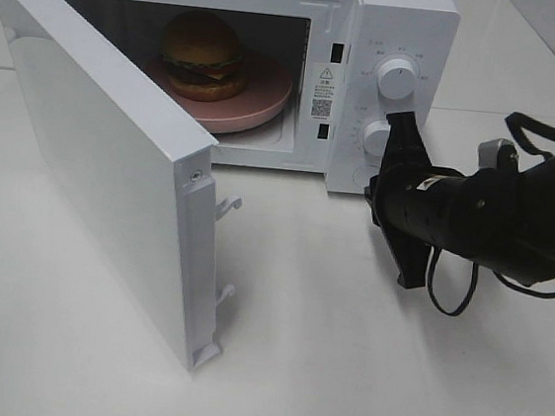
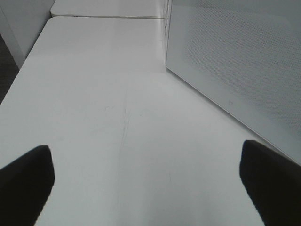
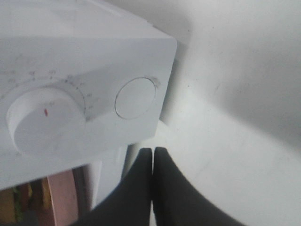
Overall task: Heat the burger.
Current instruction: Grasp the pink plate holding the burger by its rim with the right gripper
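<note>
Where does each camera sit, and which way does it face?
Exterior high: high in front, looking down at the open microwave with the burger on its plate; only the right arm and its shut end effector show.
Left wrist: well above the table, facing the door's outer side; the open left end effector frames the view.
Right wrist: close to the control panel, facing the lower knob and round button; its shut fingers show.
Shared: exterior and right wrist both show that knob and end effector; exterior and left wrist, the door.
</note>
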